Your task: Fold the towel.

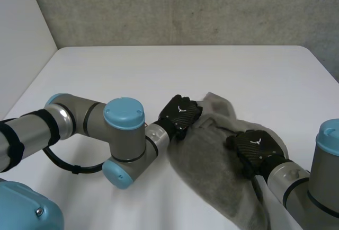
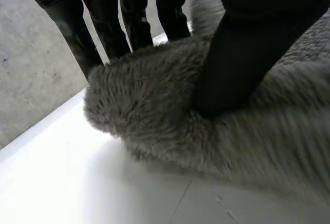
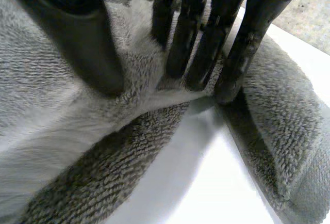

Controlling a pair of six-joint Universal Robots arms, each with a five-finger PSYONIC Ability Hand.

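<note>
A white table [image 1: 159,71] fills the space in front of both arms, smooth and matt, and it ends at a rough grey concrete wall [image 1: 185,7] well beyond the hands. A plain white panel [image 1: 21,39] closes off the side out past the left arm [image 1: 124,134]. The grey towel [image 1: 212,171] lies rumpled on the table, running from under the left hand [image 1: 181,114] across to the right hand [image 1: 257,146] and on back beside the right arm [image 1: 318,182]. The left hand sits at the towel's far corner. In its wrist view the thumb [image 2: 242,53] presses down into the fluffy pile while the fingers [image 2: 103,22] stand behind a rolled-up lip of cloth, so the corner is pinched between them, with bare table [image 2: 62,182] just in front of the fold. The right hand is further along the towel, near its edge. In its wrist view the thumb [image 3: 77,33] and the close-set fingers [image 3: 206,43] dig into the towel [image 3: 62,105] on either side of a raised ridge, and seem to nip that ridge between them, though the contact itself is hard to make out. Just past those fingertips the cloth parts and a wedge of white table [image 3: 206,172] shows between two thick folds.
</note>
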